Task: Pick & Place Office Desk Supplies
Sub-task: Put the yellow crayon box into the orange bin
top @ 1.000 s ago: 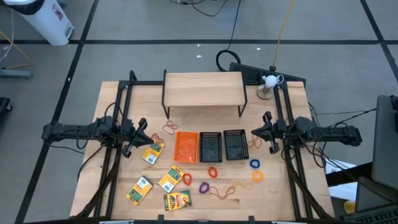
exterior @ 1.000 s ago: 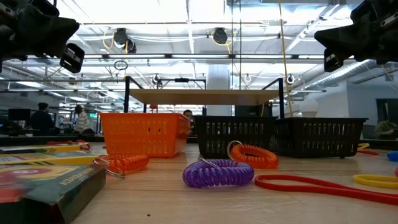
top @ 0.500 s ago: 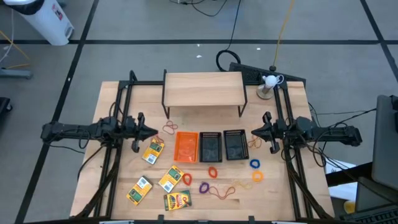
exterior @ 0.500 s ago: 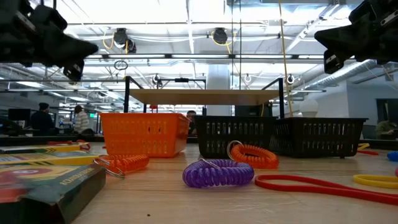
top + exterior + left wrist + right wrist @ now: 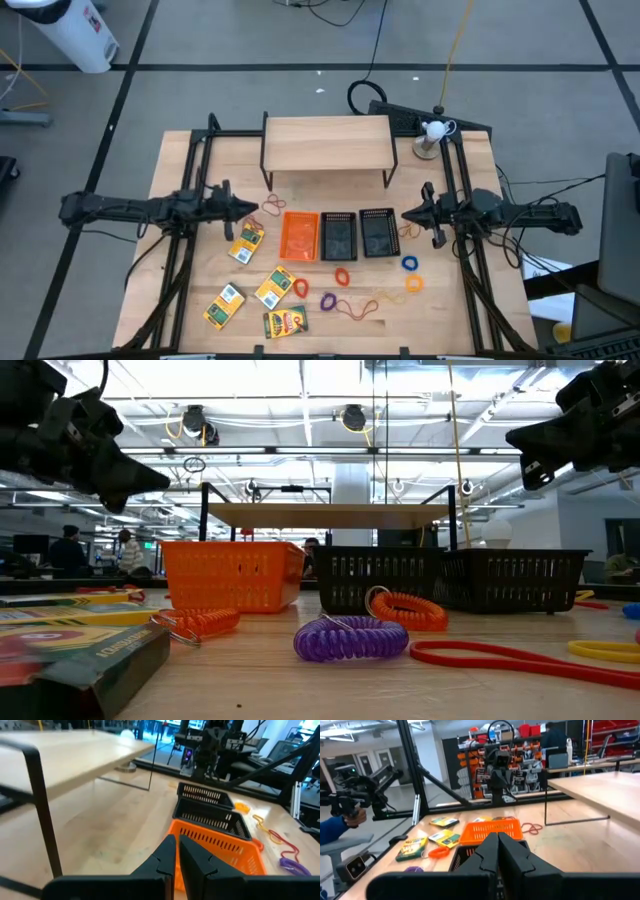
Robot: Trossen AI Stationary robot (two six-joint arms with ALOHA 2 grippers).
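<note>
1. Above the surface (image 5: 180,290), left tool (image 5: 250,208) hovered shut, empty, at 9 o'clock of the orange tray (image 5: 300,235).
2. Right tool (image 5: 408,216) hovered shut, empty, at 3 o'clock of the black mesh trays (image 5: 377,232).
3. Crayon boxes (image 5: 244,242) lay at 7 o'clock.

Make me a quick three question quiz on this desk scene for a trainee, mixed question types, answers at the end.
1. True or false: the orange tray sits between the two black mesh trays.
2. Which is nearer the left gripper: A) the orange tray, B) the blue band?
3. Fill in: both the left gripper and the right gripper have their fingers ____.

Key: 1 false, it sits at the row's left end; 2 A; 3 shut.
</note>
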